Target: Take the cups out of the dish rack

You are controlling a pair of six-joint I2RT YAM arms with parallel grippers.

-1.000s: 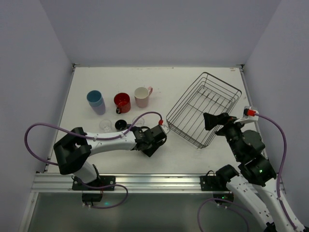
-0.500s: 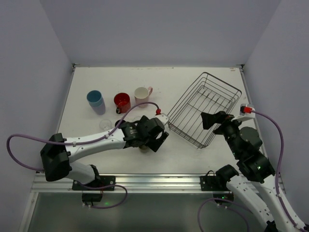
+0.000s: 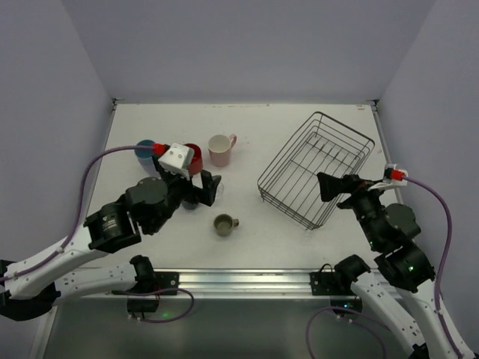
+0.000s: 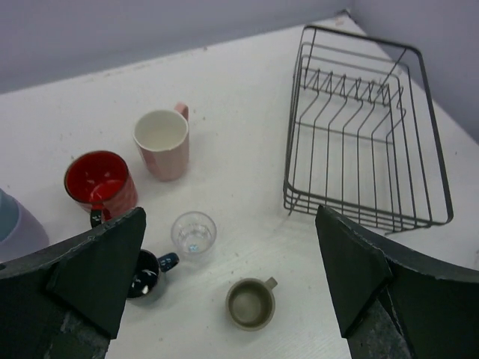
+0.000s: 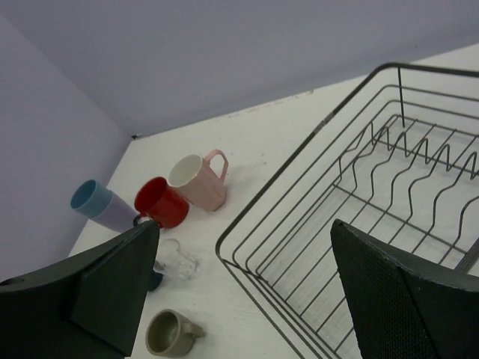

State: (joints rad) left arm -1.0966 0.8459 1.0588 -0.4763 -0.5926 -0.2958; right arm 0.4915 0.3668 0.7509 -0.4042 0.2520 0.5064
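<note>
The black wire dish rack (image 3: 288,147) stands at the right with no cup in it; it also shows in the left wrist view (image 4: 290,149) and the right wrist view (image 5: 400,66). The olive-grey cup (image 3: 223,224) stands upright on the table, below my open, empty left gripper (image 3: 209,187) in its wrist view (image 4: 250,303). The pale pink mug (image 3: 219,149), red cup (image 3: 193,155) and light blue cup (image 3: 144,149) stand at the back left. The dark blue cup (image 4: 144,274) is beside them. My right gripper (image 3: 329,187) is open and empty by the rack's near right side.
A clear glass (image 4: 194,232) stands between the red cup and the olive-grey cup. The cell's walls close in the table on the left, back and right. The left arm's purple cable (image 3: 97,168) arcs over the left part of the table.
My left gripper has risen away from the olive-grey cup, which now stands alone on the table. The right arm has hardly moved.
</note>
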